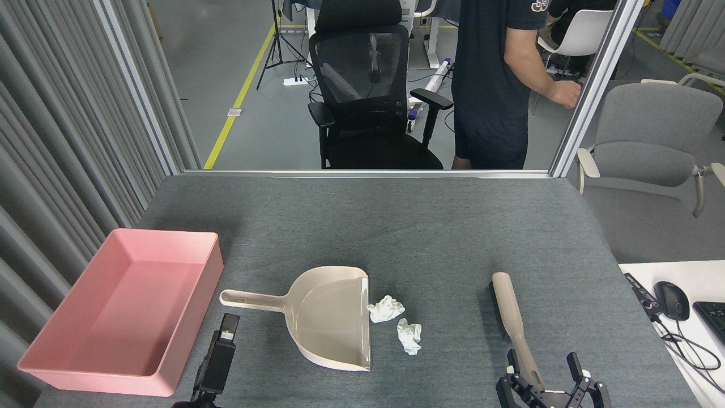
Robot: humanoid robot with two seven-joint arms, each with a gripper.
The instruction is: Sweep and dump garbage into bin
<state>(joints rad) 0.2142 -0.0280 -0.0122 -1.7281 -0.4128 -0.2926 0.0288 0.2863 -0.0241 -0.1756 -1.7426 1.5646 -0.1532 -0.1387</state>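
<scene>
Two crumpled white wads of garbage (386, 309) (409, 335) lie on the grey table just right of the open mouth of a beige dustpan (334, 317). Its handle (249, 298) points left toward the pink bin (51, 334) at the left edge. A beige brush (512, 317) lies at the right with its handle toward me. My right gripper (542, 361) is open, its fingers on either side of the end of the brush handle. My left gripper (228, 328) stands edge-on just below the dustpan handle, and its jaws cannot be made out.
A person (493, 85) stands beyond the table's far edge at the right, next to a black office chair (368, 85). Off the right side are a grey chair (651, 136) and a white desk with a mouse (672, 300) and cables. Grey curtains line the left.
</scene>
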